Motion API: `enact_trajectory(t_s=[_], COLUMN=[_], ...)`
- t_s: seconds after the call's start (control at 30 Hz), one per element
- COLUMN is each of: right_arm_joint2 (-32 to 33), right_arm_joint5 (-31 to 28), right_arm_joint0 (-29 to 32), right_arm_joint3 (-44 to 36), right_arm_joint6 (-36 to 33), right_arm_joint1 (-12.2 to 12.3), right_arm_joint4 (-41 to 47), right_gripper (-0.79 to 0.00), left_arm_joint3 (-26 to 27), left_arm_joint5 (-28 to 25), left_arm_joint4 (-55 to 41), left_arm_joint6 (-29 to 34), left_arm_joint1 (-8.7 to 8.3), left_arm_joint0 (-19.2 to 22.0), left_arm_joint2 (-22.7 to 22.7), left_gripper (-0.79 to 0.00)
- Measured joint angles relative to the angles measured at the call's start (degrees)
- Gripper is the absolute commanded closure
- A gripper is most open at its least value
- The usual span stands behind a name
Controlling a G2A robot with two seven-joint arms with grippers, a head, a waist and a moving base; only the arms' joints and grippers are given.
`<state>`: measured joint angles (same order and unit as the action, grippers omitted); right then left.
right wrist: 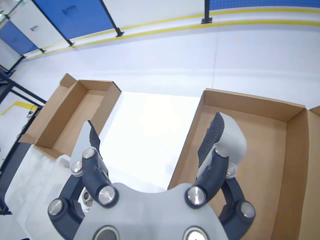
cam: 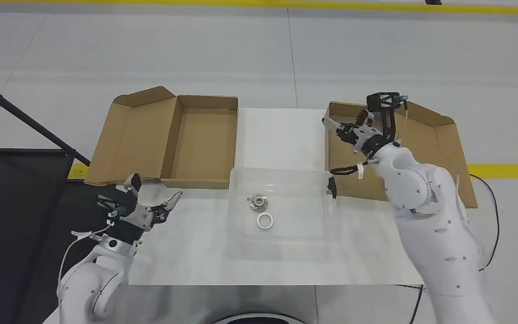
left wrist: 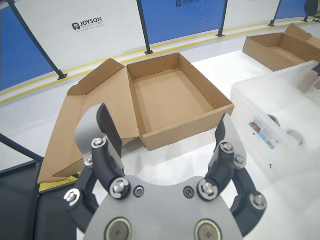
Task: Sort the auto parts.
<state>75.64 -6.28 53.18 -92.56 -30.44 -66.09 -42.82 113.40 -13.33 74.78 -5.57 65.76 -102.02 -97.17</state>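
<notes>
Top view puts the two auto parts in a shallow clear plastic bin [cam: 307,235] at the middle of the white table [cam: 279,138]: a small grey metal hub with a stepped, lobed outline [cam: 258,199], and just beside it, on the robot's side, a plain pale ring [cam: 265,220]; the two lie close, though I cannot tell if they touch. A small dark piece [cam: 331,188] sits at the bin's right rim; what it is I cannot tell.

The left gripper [left wrist: 162,112] hovers over the table by the near corner of the open brown cardboard box with its lid flap folded out [left wrist: 175,96]; its jaws are spread wide with nothing between them. The right gripper [right wrist: 153,119] hangs over the inner edge of the second brown cardboard box [right wrist: 250,151]; it too is wide apart and carries nothing.

With both grippers free, the step in hand looks like fetching a part from the bin. It would be best to come straight down over the bin wall rather than across it; the thin plastic seems light and may slide if knocked. The ring likely suits a grip across its outer edge, with the jaws turned so neither pad nudges the hub. Both parts look hard and smooth, so the black ribbed pads [left wrist: 108,126] should close squarely on opposite faces; the hub's uneven profile calls for gripping its roundest section, or it may twist out.
</notes>
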Motion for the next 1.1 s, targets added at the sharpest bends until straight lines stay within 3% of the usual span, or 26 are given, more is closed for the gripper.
enact_trajectory(t_s=[0.33, 0.63, 0.83, 1.1], right_arm_joint2=[8.71, 13.92, 17.84, 19.44], right_arm_joint5=[-22.64, -39.11, -44.53, -43.85], right_arm_joint0=[12.44, 20.93, 26.33, 29.11], right_arm_joint3=[-10.02, -11.9, -13.17, -14.78], right_arm_joint6=[0.93, 2.86, 5.14, 5.67], right_arm_joint1=[2.0, 3.32, 3.98, 4.21], right_arm_joint4=[8.93, 13.88, 13.26, 11.13], right_gripper=[-0.785, -0.785, -0.785, -0.785], left_arm_joint3=[6.36, 12.65, 16.08, 17.13], left_arm_joint5=[-4.68, -9.62, -13.99, -14.4], left_arm_joint4=[2.8, 4.73, 6.14, 7.36], left_arm_joint6=[2.35, 7.11, 12.72, 14.36], left_arm_joint1=[-0.34, -0.7, -1.04, -1.14], left_arm_joint0=[1.16, 4.21, 6.98, 7.61], left_arm_joint2=[-0.39, 1.15, 3.17, 3.57], left_gripper=[-0.785, -0.785, -0.785, -0.785])
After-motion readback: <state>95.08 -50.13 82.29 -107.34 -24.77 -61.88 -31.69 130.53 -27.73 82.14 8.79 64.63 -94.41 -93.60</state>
